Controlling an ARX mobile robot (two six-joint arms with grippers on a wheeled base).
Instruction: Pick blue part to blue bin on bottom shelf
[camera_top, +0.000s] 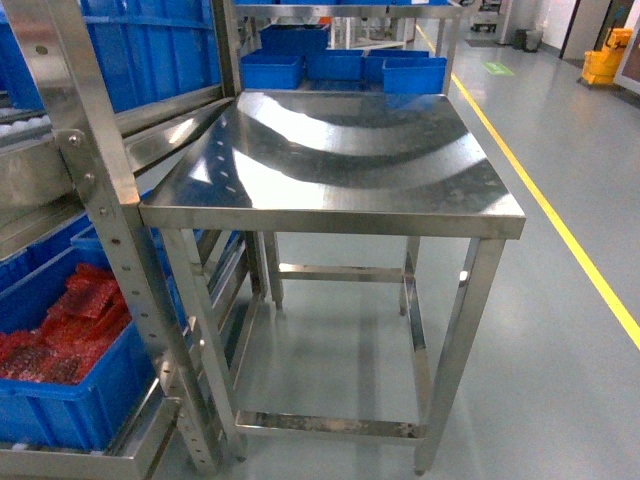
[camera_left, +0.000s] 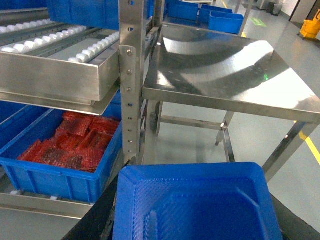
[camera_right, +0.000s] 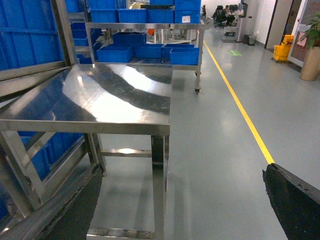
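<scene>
The blue part is in the left wrist view. The bottom shelf (camera_top: 90, 462) of the steel rack holds a blue tub of red bubble-wrap packets (camera_top: 60, 410), which the left wrist view shows close by (camera_left: 50, 177). A sliver of another blue tub (camera_top: 88, 240) shows behind the upright, so I cannot single out the blue bin. My left gripper (camera_left: 196, 186) has its black fingers (camera_left: 97, 215) partly closed, with a small blue tray (camera_left: 200, 210) filling the gap. Whether the fingers grip the tray is unclear. My right gripper (camera_right: 182, 169) is open over bare floor. Neither gripper shows in the head view.
A plain steel table (camera_top: 330, 150) stands beside the rack, straight ahead. Small blue bins (camera_top: 340, 65) sit on a cart beyond it. A roller shelf (camera_left: 55, 40) overhangs the bottom level. A yellow floor line (camera_top: 560, 220) runs along the aisle on the right.
</scene>
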